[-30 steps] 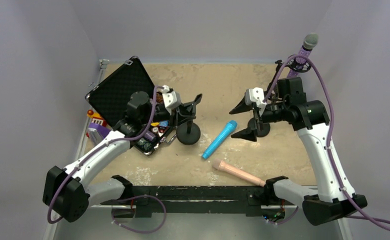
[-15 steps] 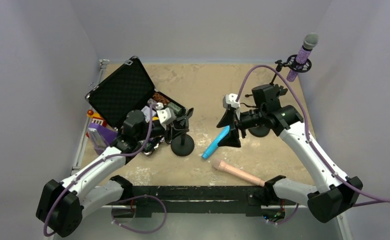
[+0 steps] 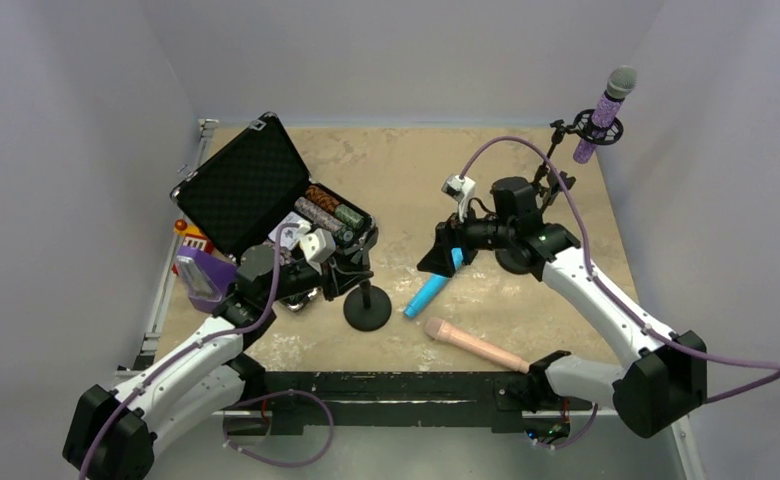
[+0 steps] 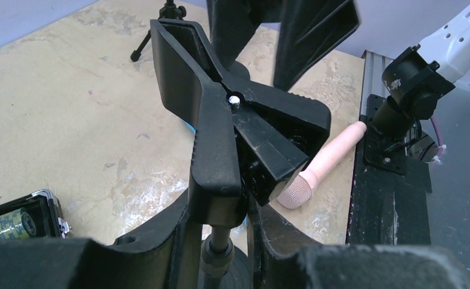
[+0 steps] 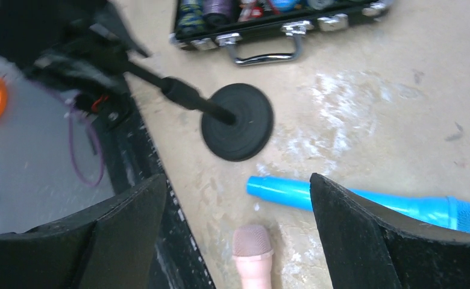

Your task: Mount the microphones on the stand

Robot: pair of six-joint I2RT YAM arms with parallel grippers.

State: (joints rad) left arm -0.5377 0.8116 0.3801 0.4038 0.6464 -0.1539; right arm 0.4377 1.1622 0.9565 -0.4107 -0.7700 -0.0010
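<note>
Microphone in blue (image 3: 428,293) lies diagonally, head far-right

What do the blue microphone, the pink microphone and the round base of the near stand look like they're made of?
Blue microphone: smooth, slightly glossy moulded plastic in one uniform colour; the head is finely textured. Pink microphone: matte plastic handle; the head is dimpled, possibly foam or moulded mesh. Stand base: matte black disc, perhaps painted metal or plastic; cannot tell which.
</note>
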